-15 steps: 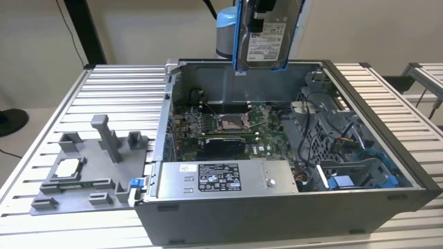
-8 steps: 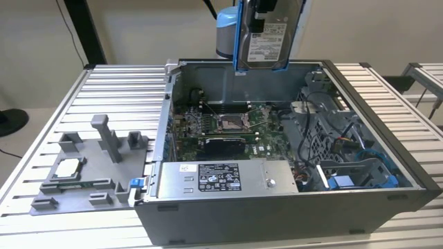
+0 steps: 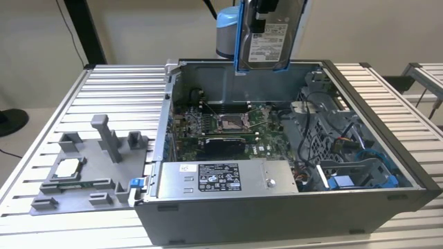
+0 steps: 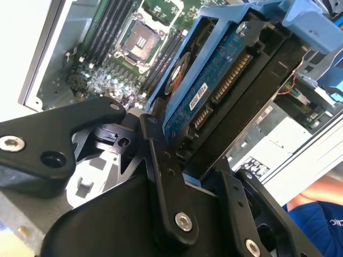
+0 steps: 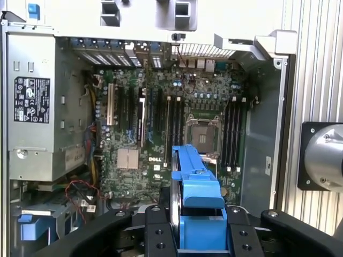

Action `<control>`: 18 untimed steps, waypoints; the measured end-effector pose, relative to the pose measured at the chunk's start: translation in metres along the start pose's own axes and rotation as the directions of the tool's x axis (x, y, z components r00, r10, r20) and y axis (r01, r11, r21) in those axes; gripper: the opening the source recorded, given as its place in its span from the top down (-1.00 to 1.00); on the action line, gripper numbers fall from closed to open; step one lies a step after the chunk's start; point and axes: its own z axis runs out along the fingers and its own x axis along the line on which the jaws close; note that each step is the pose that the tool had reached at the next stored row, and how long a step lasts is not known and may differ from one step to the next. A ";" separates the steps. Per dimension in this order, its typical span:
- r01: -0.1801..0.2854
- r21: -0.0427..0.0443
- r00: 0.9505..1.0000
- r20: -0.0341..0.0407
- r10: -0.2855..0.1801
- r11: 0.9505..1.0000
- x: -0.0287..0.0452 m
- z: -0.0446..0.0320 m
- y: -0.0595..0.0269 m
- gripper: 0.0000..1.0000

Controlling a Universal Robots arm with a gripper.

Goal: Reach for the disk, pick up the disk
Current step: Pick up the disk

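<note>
**Disk Held Above Open Chassis**

Jaws of the gripper (image 4: 177, 155) clenched on the disk (image 3: 271, 36), suspended upright above the open computer case (image 3: 387, 194) on the desk (image 3: 118, 83). Judged rigid, fairly heavy, shock-sensitive. Best gripped across the flat faces within the blue bracket (image 5: 195, 184), clear of the exposed connector edge and circuit board.

Silver-grey disk (image 3: 271, 36) with white label, blue bracket; black pincer (image 4: 177, 160).
</note>
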 end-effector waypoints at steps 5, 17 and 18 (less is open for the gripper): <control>0.000 0.000 1.000 0.000 0.000 1.000 0.0030 0.0000 -0.0044 1.00; 0.000 -0.002 1.000 0.000 0.000 1.000 0.0132 -0.0003 -0.0355 1.00; 0.000 -0.002 1.000 0.000 0.000 1.000 0.0138 -0.0003 -0.0387 1.00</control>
